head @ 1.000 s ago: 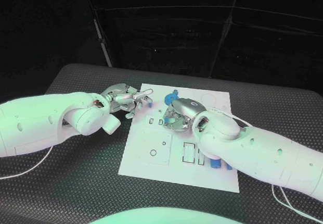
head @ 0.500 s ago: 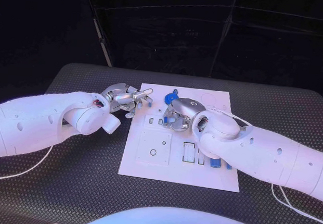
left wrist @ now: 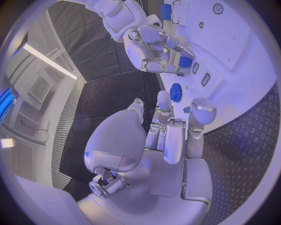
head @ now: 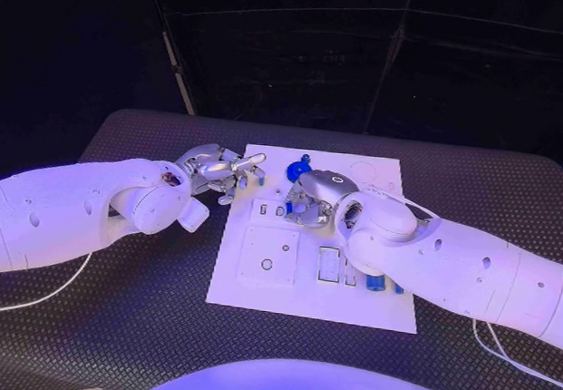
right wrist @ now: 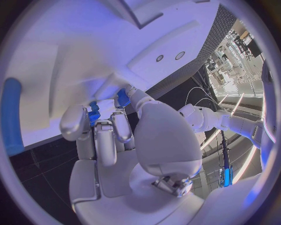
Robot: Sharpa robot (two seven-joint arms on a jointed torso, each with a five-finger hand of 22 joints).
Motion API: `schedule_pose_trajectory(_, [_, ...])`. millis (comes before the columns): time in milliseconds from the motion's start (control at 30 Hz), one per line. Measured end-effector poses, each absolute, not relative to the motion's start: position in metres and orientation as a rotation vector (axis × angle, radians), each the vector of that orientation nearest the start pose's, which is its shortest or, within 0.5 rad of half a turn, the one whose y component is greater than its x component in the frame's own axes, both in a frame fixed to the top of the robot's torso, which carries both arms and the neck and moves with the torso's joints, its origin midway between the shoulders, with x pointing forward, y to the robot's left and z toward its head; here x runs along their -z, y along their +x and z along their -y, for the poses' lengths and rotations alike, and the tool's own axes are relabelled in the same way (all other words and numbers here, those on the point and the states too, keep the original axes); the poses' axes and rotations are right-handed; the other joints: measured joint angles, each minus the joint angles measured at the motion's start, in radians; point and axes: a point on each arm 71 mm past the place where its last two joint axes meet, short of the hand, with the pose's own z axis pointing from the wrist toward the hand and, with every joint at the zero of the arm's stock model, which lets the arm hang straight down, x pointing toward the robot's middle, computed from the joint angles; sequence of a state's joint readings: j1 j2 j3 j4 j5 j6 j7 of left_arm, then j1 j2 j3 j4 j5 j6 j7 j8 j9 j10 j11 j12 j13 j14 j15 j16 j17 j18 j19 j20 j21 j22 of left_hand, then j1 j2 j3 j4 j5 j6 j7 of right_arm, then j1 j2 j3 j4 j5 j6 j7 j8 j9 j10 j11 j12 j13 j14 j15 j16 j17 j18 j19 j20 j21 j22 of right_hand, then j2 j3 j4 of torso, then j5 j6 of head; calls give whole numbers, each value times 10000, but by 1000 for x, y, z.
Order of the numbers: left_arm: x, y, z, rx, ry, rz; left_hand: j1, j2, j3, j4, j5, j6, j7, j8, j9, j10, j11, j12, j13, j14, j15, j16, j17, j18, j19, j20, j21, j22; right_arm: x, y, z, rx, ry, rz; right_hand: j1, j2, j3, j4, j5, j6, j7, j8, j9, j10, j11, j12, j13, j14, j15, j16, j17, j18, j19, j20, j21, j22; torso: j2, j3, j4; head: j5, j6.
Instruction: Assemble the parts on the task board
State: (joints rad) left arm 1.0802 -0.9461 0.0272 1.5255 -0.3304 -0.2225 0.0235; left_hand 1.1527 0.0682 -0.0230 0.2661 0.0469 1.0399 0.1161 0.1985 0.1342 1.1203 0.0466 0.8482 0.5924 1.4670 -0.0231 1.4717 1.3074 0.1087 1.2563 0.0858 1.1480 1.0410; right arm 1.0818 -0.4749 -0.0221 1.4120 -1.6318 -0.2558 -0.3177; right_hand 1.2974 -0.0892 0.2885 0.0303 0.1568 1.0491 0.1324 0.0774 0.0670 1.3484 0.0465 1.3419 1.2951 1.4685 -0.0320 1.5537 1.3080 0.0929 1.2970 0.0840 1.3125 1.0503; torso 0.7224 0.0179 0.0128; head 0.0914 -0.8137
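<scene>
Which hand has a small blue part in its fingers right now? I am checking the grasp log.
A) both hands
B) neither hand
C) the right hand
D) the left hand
C: the silver right hand pinches a small blue block part in its fingers over the white task board, while the silver left hand holds nothing.

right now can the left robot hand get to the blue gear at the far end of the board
Probably yes. The left robot hand hovers at the task board's far left edge, fingers apart and holding nothing. The blue gear lies just beyond its fingertips with bare board between. The right robot hand works close beside it, which could crowd the approach.
</scene>
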Motion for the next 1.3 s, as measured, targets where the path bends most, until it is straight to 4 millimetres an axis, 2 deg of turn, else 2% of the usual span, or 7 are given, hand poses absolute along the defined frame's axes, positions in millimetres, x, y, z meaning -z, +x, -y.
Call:
schedule_pose_trajectory(300, [230,468,-255,11881,-10513,-18292,0,0,0,0,0,0,0,0,1,0,0,0,1,0,0,0,0,-1,0,0,0,1,235,463,47,-6635,-2851,-17534,-26,-26,-2,-2,0,-57,-10,-50,-1,-34,35,-41,-38,-36,35,0,-1,0,0,0,-39,-11,0,0,1,2,-8])
schedule_pose_trajectory(533, [230,468,-255,11886,-10510,-18300,0,0,-27,27,0,0,0,0,1,0,0,0,1,0,0,0,0,-2,0,0,0,10,236,463,48,-6636,-2826,-17520,-408,-409,-549,272,-265,-322,85,-50,-1,-167,148,-83,-122,-35,107,0,-2,1,-71,72,-84,-75,0,0,1,2,-14])
schedule_pose_trajectory(600, [230,468,-255,11885,-10511,-18301,0,0,-27,28,0,0,0,0,1,0,0,0,1,0,0,0,0,-2,0,0,0,14,236,463,48,-6639,-2804,-17505,-435,-435,-657,353,-265,-379,123,-50,-1,-215,142,-97,-142,0,142,0,-2,0,-72,72,-84,-92,0,0,1,2,-15])
schedule_pose_trajectory(767, [230,468,-255,11890,-10510,-18309,0,0,-27,27,0,0,0,0,2,0,0,0,1,0,0,0,0,-2,0,0,0,14,236,463,48,-6635,-2740,-17467,-434,-434,-965,468,-265,-609,255,-85,2,-362,281,-189,-294,-23,237,0,-3,0,-129,129,-127,-139,0,-3,1,3,-26])
schedule_pose_trajectory(1100, [230,468,-255,11910,-10502,-18331,0,0,-27,27,0,0,0,0,3,1,0,0,2,0,0,0,0,-3,0,0,0,14,236,463,48,-6655,-2620,-17360,-395,-473,-1133,581,-262,-732,312,-85,2,-464,321,-215,-352,-2,286,0,-3,0,-144,144,-127,-166,-2,-3,2,3,-28])
schedule_pose_trajectory(1133, [231,468,-255,11914,-10501,-18335,0,0,-27,27,0,0,0,0,2,0,0,0,2,0,0,0,0,-3,0,0,0,14,236,463,49,-6675,-2583,-17312,-387,-465,-1173,616,-218,-753,321,-85,2,-463,320,-215,-352,-1,287,0,-3,0,-157,200,-127,-166,-2,-3,2,3,-29])
schedule_pose_trajectory(1300, [231,468,-255,11924,-10496,-18351,0,0,-27,27,0,0,0,0,-7,1,0,-42,2,0,0,0,0,-3,0,0,0,25,234,460,51,-6968,-2423,-16938,-85,-508,-1505,843,-140,-1165,413,-85,-7,-499,357,-215,-377,-13,371,0,-3,0,-164,267,-127,-166,-2,-1,2,3,-19])
